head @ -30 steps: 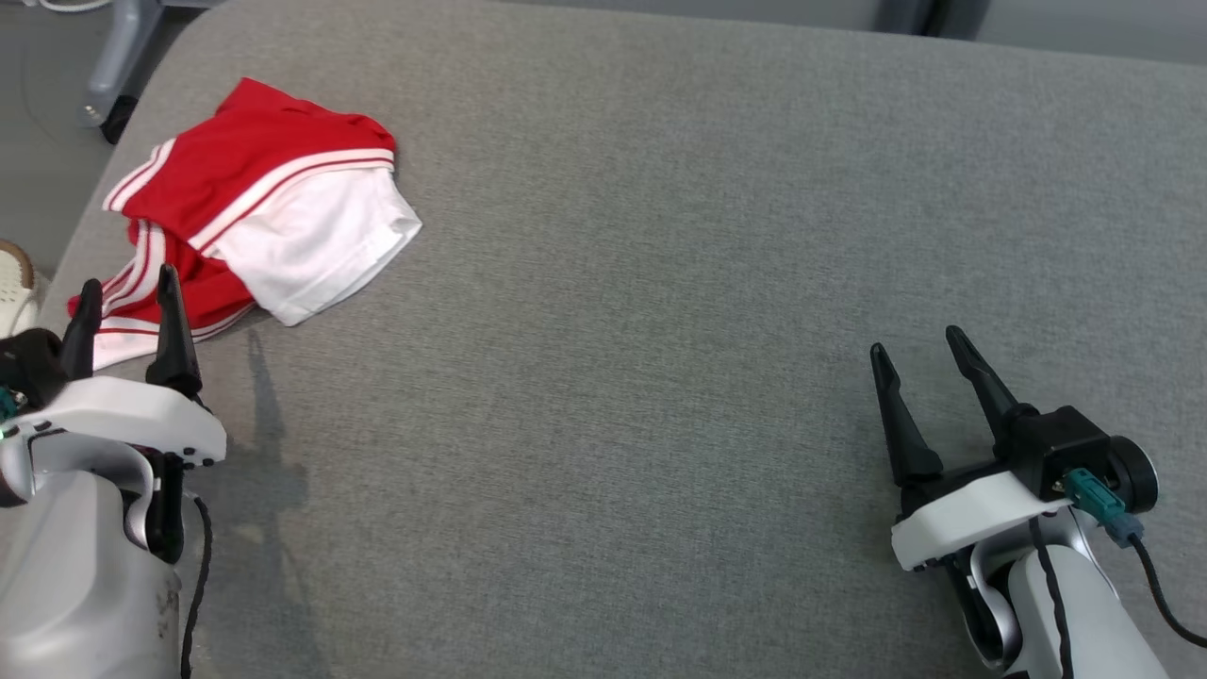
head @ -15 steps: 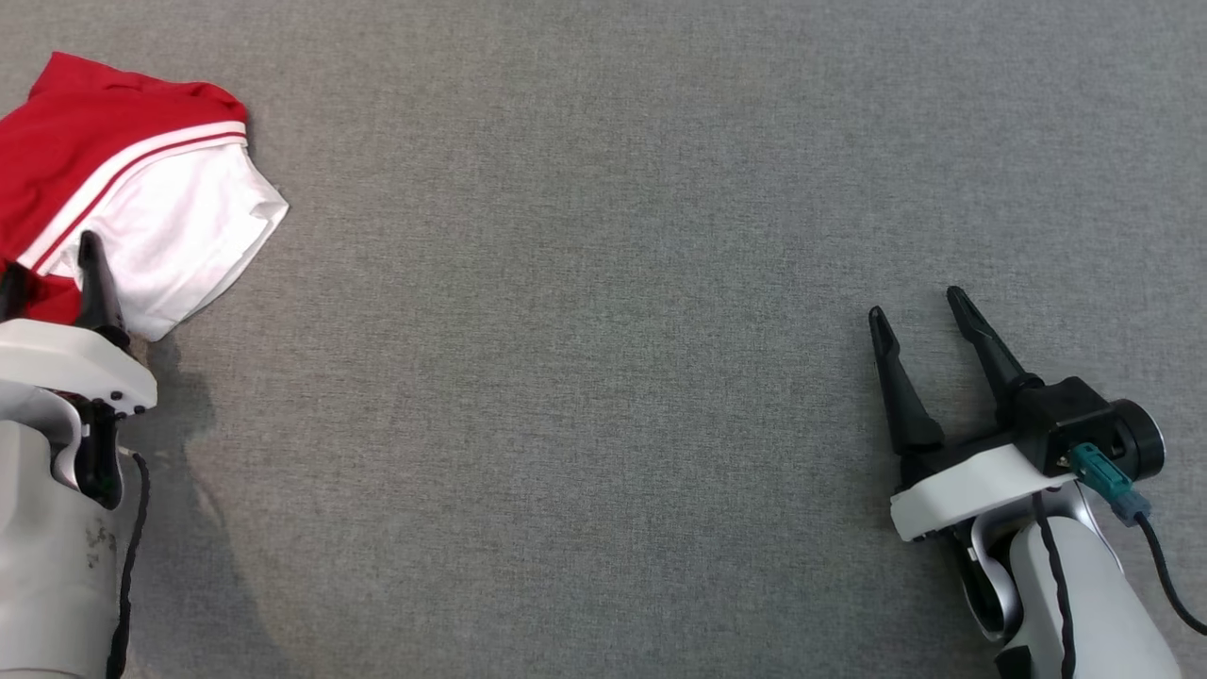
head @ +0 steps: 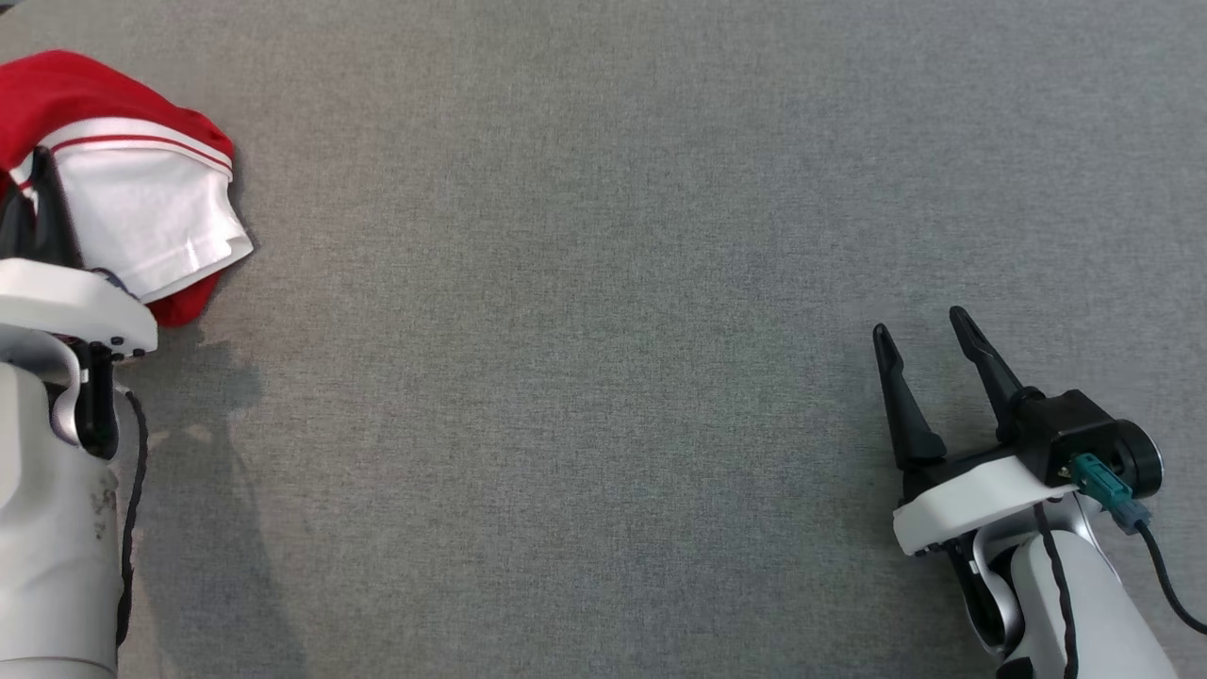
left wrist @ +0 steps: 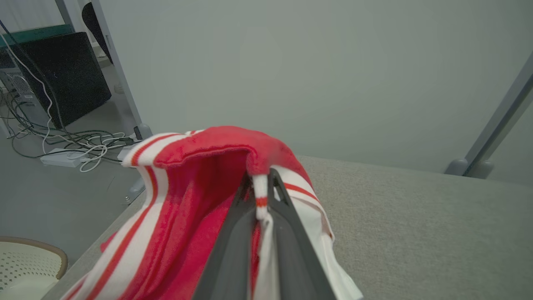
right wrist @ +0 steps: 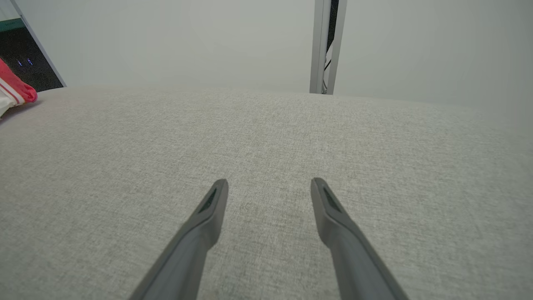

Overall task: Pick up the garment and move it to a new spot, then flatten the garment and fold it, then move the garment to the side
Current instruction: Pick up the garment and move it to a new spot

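The garment (head: 141, 217) is red with a white panel and red-and-white striped bands, the fabric surface (head: 603, 283) is flecked grey, the left gripper (left wrist: 261, 183) and right gripper (head: 919, 322) have black fingers (head: 901, 405) and white housings (head: 971, 500), and the connector (head: 1099, 476) is teal.

Before me spreads 1 wide pad (head: 603, 283) covered in grey woven cloth, flat and even, with a rounded far edge in my right wrist view. On it lies 1 thing: the garment (head: 141, 203), red with a white panel and red-and-white stripes, bunched at 10 o'clock of my head view, near the pad's left edge. Its upper fold stands raised; the lower folds rest on the cloth.
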Tool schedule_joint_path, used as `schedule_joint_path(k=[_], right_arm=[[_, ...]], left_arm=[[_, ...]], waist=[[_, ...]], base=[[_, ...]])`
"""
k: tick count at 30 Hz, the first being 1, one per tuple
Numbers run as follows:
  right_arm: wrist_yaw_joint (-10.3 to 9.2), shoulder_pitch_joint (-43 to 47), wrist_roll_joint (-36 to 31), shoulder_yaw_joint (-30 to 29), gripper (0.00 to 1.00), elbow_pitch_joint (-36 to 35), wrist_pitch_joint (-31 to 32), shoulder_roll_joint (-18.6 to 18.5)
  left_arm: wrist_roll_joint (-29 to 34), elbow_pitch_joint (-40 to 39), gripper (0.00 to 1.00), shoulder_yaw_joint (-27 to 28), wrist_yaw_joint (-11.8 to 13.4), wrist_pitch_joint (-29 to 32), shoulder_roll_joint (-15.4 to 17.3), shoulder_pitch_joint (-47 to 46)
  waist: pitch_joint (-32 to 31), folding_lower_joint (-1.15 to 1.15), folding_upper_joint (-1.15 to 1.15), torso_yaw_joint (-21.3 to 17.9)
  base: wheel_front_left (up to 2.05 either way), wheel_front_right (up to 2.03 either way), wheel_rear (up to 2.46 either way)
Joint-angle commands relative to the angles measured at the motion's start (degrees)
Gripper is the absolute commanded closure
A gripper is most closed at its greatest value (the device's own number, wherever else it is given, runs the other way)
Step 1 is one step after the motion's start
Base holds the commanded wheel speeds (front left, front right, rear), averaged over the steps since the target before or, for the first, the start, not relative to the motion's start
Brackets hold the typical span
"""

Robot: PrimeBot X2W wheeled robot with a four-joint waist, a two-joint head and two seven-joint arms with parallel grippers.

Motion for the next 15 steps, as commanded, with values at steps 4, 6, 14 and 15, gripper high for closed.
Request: schedule_joint_path(k=[4,6,14,15], right_arm=[[-0.02,1.13,2.62,0.23,0.00,0.56,0.01,-0.25],[-0.02,1.49,3.80,0.23,0.00,0.79,0.01,-0.27],[-0.02,3.72,6.73,0.15,0.00,1.34,0.01,-0.25],[-0.02,3.91,7.06,0.16,0.00,1.36,0.00,-0.26]], left_arm=[[2.64,-6.48,1.00,-3.64,-0.89,-0.11,-1.57,-0.12],[3.39,-8.63,1.00,-5.84,-1.21,-0.11,-2.70,-0.06],[1.66,-15.42,1.00,-22.80,-1.25,-0.11,-8.89,3.60],[0.88,-15.89,1.00,-25.33,-1.25,-0.11,-9.41,4.29]], waist=[[-3.74,0.00,0.00,-1.33],[-5.01,0.00,0.00,-1.92],[-9.28,0.00,0.00,-5.47],[-9.68,0.00,0.00,-6.04]], base=[[0.00,0.00,0.00],[0.00,0.00,0.00],[0.00,0.00,0.00],[0.00,0.00,0.00]])
